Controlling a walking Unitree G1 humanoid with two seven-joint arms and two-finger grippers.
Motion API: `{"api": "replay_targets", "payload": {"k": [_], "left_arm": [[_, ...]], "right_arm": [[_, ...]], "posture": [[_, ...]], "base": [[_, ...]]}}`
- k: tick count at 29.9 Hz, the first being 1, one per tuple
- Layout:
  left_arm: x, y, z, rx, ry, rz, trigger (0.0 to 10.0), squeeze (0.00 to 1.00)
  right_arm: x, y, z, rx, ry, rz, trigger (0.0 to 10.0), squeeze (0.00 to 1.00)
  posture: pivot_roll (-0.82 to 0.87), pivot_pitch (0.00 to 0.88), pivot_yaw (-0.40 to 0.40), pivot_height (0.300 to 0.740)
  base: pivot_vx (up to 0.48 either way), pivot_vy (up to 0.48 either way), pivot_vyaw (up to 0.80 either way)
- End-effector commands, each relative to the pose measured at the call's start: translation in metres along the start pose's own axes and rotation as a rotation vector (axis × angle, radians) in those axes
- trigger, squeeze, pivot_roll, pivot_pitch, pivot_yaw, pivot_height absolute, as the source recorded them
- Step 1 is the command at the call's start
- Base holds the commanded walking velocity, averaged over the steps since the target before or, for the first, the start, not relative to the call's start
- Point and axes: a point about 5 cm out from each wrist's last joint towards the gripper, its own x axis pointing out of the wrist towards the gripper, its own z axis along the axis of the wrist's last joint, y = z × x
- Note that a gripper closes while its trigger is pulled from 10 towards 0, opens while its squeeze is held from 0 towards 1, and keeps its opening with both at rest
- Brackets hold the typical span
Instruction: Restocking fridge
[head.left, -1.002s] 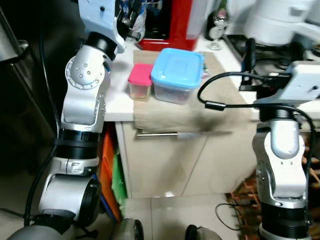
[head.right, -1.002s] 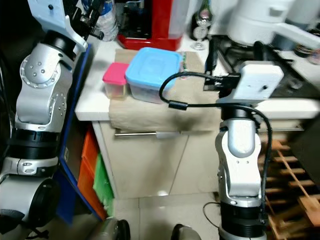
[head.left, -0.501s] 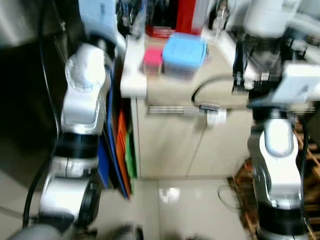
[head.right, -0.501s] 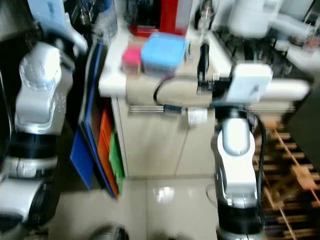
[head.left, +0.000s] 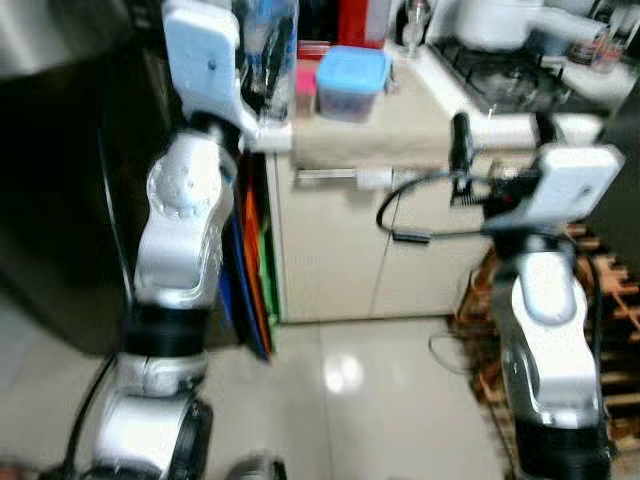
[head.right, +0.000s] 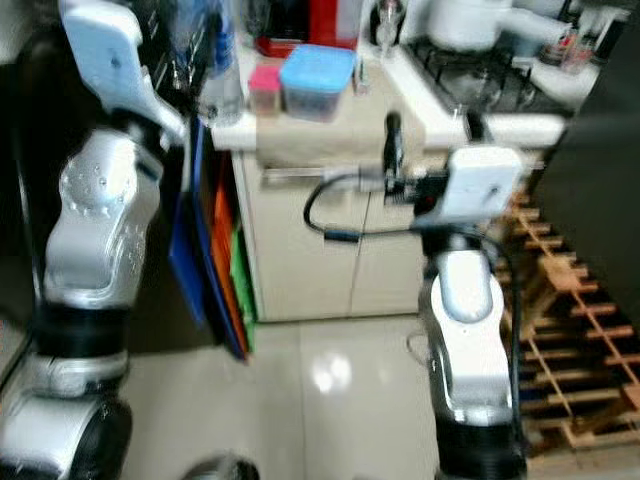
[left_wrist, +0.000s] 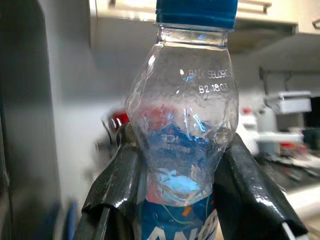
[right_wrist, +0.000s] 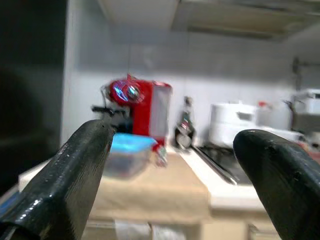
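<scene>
Home kitchen: white counter (head.left: 440, 95) over cream cabinet doors (head.left: 340, 250) with a bar handle (head.left: 325, 176), gas hob (head.right: 470, 85) at the back, glossy tile floor (head.left: 370, 400). On the counter there's a red coffee machine (right_wrist: 137, 107), a blue-lidded food box (head.left: 351, 80) with a smaller pink-lidded one (head.right: 264, 86) beside it, a white cooker-type appliance (head.right: 462, 22) and a glass (head.right: 386, 18). Wooden slatted rack (head.right: 560, 330) on the robot's right, coloured boards (head.left: 258, 260) wedged upright between the cabinet and a dark appliance front (head.left: 60, 180) on its left.
</scene>
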Motion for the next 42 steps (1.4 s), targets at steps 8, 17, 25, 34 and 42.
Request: {"api": "replay_targets", "payload": {"k": [8,17,25,34,42], "left_arm": [[-0.064,0.016,-0.052,0.078,0.207,0.109,10.0,0.00],[-0.111,0.021,-0.087,0.067,0.371,0.190,10.0,0.00],[-0.100,0.006,-0.074,0.043,0.284,0.166,10.0,0.00],[-0.096,-0.003,-0.068,-0.001,0.233,0.115,10.0,0.00],[-0.094,-0.004,-0.066,-0.007,0.221,0.114,10.0,0.00]], "right_arm": [[-0.028,-0.007,-0.021,-0.034,0.059,-0.012,10.0,0.00],[-0.052,-0.014,-0.061,-0.038,0.223,-0.009,10.0,0.00],[-0.038,-0.012,-0.062,0.042,0.233,0.005,10.0,0.00],[-0.025,-0.008,-0.057,0.055,0.211,0.033,10.0,0.00],[-0.019,-0.008,-0.057,0.060,0.207,0.037,10.0,0.00]], "posture": [[-0.07,0.000,0.005,0.740],[-0.06,0.000,0.000,0.740],[-0.08,0.000,-0.008,0.740],[-0.08,0.000,-0.018,0.740],[-0.08,0.000,-0.015,0.740]], "base": [[0.000,0.000,0.00],[0.000,0.000,0.00],[0.000,0.000,0.00],[0.000,-0.373,0.00],[0.000,-0.480,0.00]]}}
